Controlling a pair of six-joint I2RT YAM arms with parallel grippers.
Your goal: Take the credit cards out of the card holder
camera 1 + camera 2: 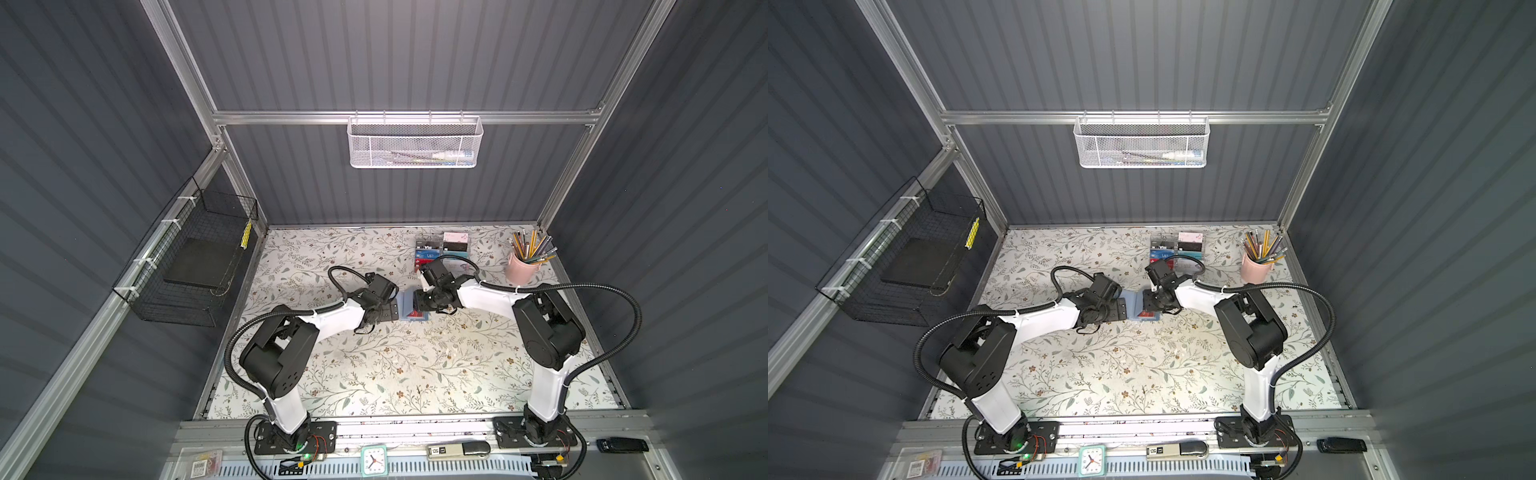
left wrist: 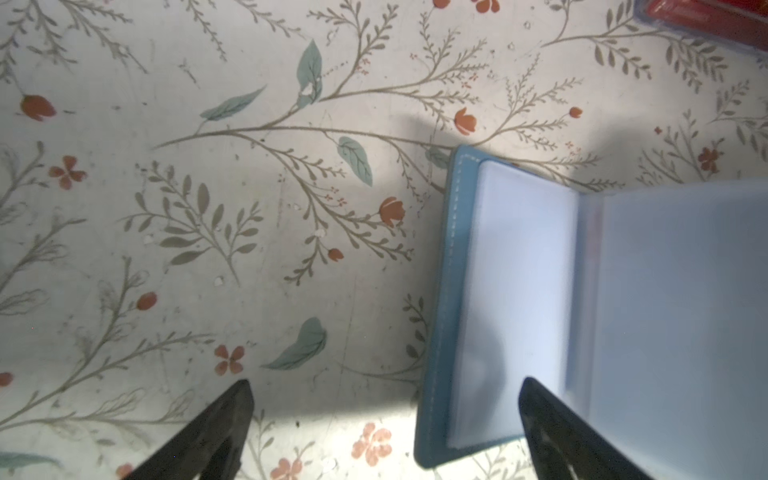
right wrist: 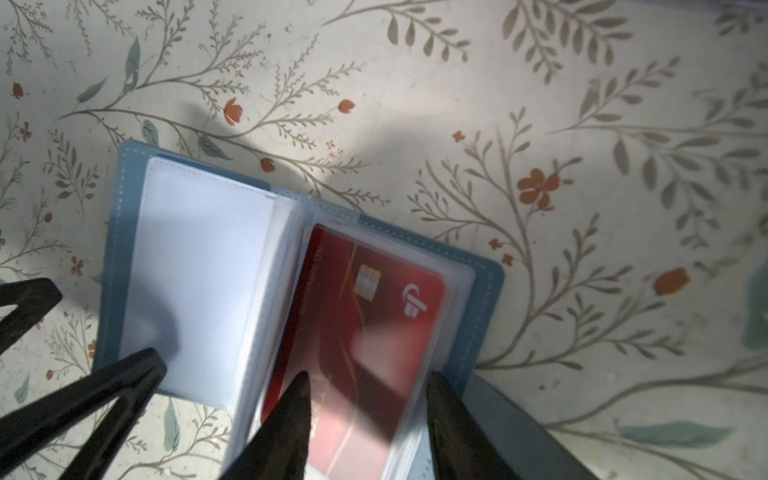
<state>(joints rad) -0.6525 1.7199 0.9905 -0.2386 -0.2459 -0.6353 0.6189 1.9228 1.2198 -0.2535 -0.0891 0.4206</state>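
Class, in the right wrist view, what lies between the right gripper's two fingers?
The red credit card, in a clear sleeve of the open card holder, shows between the fingers of the right gripper in the right wrist view.

Booth of 3 dark grey ribbed walls [image 1: 395, 54] over a floral-print tabletop [image 1: 415, 365]
An aluminium frame [image 1: 291, 117] edges the walls; a white mesh basket [image 1: 415, 143] hangs on its rear crossbar, a black wire basket [image 1: 187, 266] on the left rail. Bright light pools mid-table.
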